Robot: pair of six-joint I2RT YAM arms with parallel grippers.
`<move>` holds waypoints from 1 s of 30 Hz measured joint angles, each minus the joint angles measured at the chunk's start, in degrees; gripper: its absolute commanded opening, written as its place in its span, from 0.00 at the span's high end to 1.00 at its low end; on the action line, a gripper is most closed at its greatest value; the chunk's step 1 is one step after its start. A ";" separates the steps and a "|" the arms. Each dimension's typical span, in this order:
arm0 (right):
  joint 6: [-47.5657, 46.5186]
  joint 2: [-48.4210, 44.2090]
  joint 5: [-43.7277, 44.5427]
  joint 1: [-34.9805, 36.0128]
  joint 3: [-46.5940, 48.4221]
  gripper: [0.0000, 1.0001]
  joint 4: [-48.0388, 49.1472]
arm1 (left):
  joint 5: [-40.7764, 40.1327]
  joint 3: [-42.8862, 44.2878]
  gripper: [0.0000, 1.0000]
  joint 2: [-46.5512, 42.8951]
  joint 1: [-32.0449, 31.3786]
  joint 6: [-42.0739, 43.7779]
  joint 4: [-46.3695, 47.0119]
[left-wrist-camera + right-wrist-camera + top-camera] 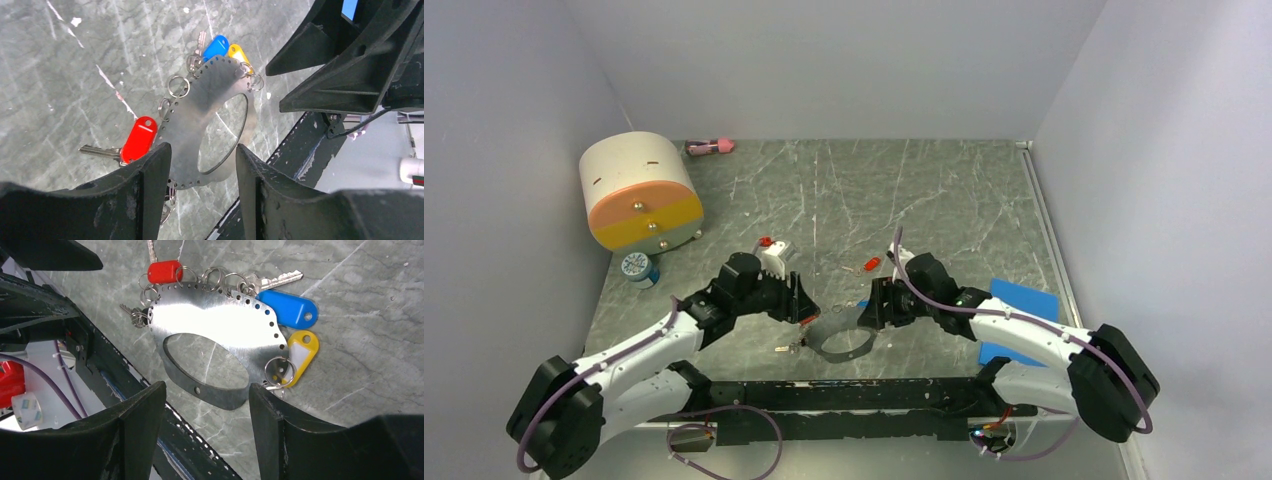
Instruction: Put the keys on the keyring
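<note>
The keyring (842, 345), a flat silver plate with a big oval hole and small holes along its rim, lies on the marble table between both grippers. Keys hang from its rim on small split rings: a red-tagged one (138, 139), a blue-tagged one (287, 307), a yellow-tagged one (302, 355) and a bare silver key (280, 279). A loose red-headed key (871, 265) lies further back. My left gripper (201, 150) stands open over the plate's (192, 112) lower edge, its left finger overlapping the rim. My right gripper (207, 390) is open just short of the plate's (215, 322) dark band.
A cream-and-orange drum (639, 190) stands at the back left, with a small jar (639, 268) in front of it and a pink item (709, 147) behind. A blue pad (1022, 310) lies to the right. A black rail (844, 395) runs along the near edge.
</note>
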 measured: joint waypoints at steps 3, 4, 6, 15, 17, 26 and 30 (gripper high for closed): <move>-0.02 0.07 -1.29 -1.09 -0.44 0.36 0.76 | 1.79 0.00 0.46 1.88 0.00 -0.13 1.97; 0.00 0.07 -1.75 -1.60 -0.63 0.36 1.14 | 2.27 0.00 0.47 2.64 0.00 -0.22 2.78; -0.02 0.07 -2.36 -2.56 -1.03 0.37 1.64 | 3.26 0.00 0.48 4.52 -0.09 -0.31 4.35; -0.33 0.07 -4.22 -6.36 -1.88 0.40 2.21 | 3.43 4.74 0.58 15.58 -2.64 -0.07 6.58; -0.44 0.07 -4.87 -7.19 -2.43 0.40 2.45 | 3.50 7.21 0.58 18.69 -3.02 0.02 7.21; -0.48 0.00 -6.71 -9.25 -4.13 0.41 3.21 | 3.26 15.87 0.57 32.92 -3.21 0.81 8.24; -0.66 -0.22 -6.73 -9.51 -4.24 0.41 3.34 | 3.34 18.21 0.61 38.27 -3.23 1.53 8.72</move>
